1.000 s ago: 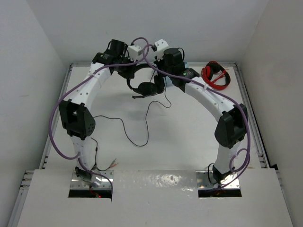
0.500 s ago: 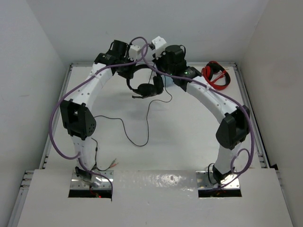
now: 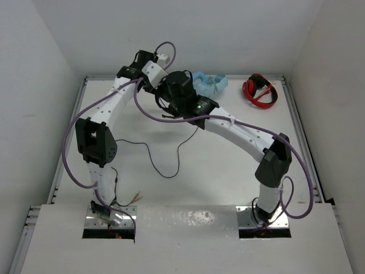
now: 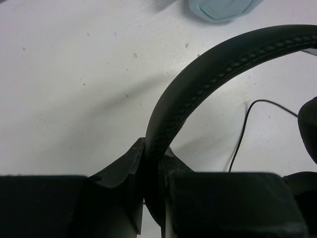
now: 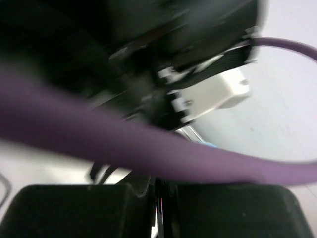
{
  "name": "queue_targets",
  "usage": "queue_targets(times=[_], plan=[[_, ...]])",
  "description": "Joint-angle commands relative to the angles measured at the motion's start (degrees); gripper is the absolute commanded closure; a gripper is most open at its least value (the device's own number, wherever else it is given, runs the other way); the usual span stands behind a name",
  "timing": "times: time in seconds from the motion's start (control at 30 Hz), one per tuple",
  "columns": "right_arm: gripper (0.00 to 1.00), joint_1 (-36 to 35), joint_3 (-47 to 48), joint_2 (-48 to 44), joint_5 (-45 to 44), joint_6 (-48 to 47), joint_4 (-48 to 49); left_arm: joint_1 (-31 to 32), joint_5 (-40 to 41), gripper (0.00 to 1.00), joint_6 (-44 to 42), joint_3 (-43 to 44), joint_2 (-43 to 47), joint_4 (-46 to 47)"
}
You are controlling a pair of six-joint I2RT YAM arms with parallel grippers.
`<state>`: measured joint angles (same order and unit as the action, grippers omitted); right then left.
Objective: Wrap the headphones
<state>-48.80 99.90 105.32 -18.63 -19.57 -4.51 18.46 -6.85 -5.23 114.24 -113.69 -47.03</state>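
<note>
The black headphones hang at the back of the table, mostly hidden under my right wrist in the top view. My left gripper (image 3: pixel 155 85) is shut on their stitched headband (image 4: pixel 198 84), which sits between the jaws of that gripper (image 4: pixel 153 166). One earcup (image 4: pixel 309 129) shows at the right edge. The thin black cable (image 3: pixel 171 165) trails forward over the table to coloured plugs (image 3: pixel 136 198) near the left base. My right gripper (image 3: pixel 168 94) is right beside the left one. Its jaws (image 5: pixel 161 198) stand shut on the thin cable, in a blurred view.
Light-blue headphones (image 3: pixel 210 83) lie at the back centre and show in the left wrist view (image 4: pixel 223 7). Red-and-black headphones (image 3: pixel 259 91) lie at the back right. A purple arm cable (image 5: pixel 148 144) crosses the right wrist view. White walls close in the table.
My right arm has swung left across the headphones, from their right side to beside the left gripper, uncovering the light-blue headphones. The cable's upper part shifted with it. The left gripper kept its hold.
</note>
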Motion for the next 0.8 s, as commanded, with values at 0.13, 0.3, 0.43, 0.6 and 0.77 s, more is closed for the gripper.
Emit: queue_targets(times=[0.13,0.3,0.43,0.6,0.77], plan=[[1.00,4.6,15.5,9.3,-15.4,-0.4,-4.8,2.0,-8.3,1.00,-9.3,-5.0,2.8,-0.5],[0.93,10.3,16.5,11.5,-24.5,0.6,-8.5,1.9,-9.1,1.00,-14.7,-4.1,3.7,-5.2],[0.85,15.5,9.0,7.9,-20.6,7.5,-10.7,2.0,-11.3,1.00,-16.5,-1.9,3.7,-7.8],[0.97,17.5,8.2,8.5,-21.2,7.9,-14.7,2.0,-12.3,1.00,-14.6,0.4,3.4,-8.4],[1.00,17.4,5.2,5.4,-16.9,10.9,-17.8,2.0,1.4,1.00,-12.9,1.8,3.0,-4.4]])
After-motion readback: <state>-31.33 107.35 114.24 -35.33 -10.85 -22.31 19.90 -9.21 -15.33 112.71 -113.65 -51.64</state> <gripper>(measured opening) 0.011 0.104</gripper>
